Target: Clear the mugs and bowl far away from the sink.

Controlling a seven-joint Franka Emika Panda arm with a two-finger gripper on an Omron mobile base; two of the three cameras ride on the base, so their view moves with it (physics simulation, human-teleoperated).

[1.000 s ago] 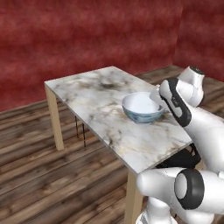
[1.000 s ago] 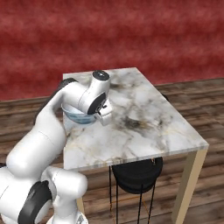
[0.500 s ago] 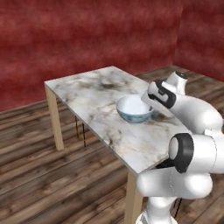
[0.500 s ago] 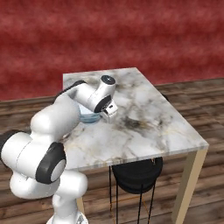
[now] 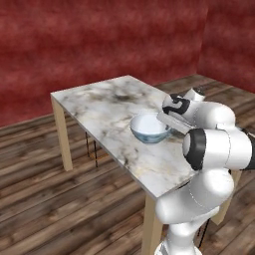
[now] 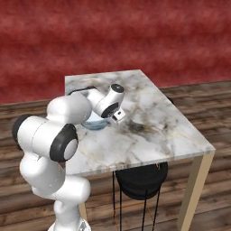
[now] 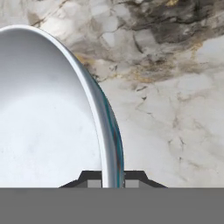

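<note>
Bowl has shifted with me from the table's near edge toward its middle, my gripper pinching its rim at 3 o'clock in the left base view; placement away from the sink looks close.

Table: rectangular, marble top in white with grey and brownish veining, darkest patch towards its far end; pale wooden legs at the corners. The top spreads out beneath and beyond the jaws.

Stool: round black seat on thin dark metal legs, tucked under the table's near end, well below the jaws.

Floor: dark brown wooden planks, running all round the table.

Wall: mottled deep red, well beyond the jaws, behind the table.
</note>
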